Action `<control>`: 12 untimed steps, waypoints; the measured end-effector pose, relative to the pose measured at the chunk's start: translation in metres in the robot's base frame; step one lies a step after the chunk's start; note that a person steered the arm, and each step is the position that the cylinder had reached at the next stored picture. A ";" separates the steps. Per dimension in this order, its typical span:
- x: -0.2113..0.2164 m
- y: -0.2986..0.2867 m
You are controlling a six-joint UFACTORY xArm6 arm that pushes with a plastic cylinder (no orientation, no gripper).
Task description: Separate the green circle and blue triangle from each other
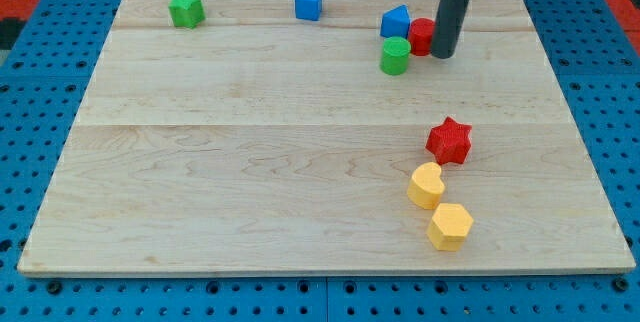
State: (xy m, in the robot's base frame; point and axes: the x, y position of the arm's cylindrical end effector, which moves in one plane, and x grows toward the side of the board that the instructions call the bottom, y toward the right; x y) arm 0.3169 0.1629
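Tool: a straight dark rod with no jaws, so it neither opens nor closes and has hold of nothing; it works by pushing only.
My tip [442, 55]: upper right of the frame, set against the right side of the red block [422, 36], which is a short cylinder.
Green circle [395, 56]: upper right of centre, a short cylinder with a smooth flat top, just below the blue triangle.
Blue triangle [396, 21]: touching or nearly touching the green circle; the red block sits close on their right.
Placement rationale: judged from this layout, the rod stands to the right of the cluster so that a leftward push would act through the red block; the pair is not yet separated.
Table [250, 162]: pale wood planks, visible grain, matte.
Other blocks: green star [185, 9] upper left; blue cube [308, 2] top centre; red star [449, 141], yellow heart [426, 185], yellow hexagon [450, 226] lower right.
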 end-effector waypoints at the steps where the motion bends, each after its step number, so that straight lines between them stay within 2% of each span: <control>1: -0.032 0.011; 2: -0.054 0.016; 3: -0.019 0.045; 4: 0.014 0.037; 5: 0.013 0.011; 7: -0.020 0.004; 8: -0.022 0.023; 11: -0.083 0.114; 12: -0.102 0.121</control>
State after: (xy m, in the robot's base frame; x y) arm 0.2151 0.2843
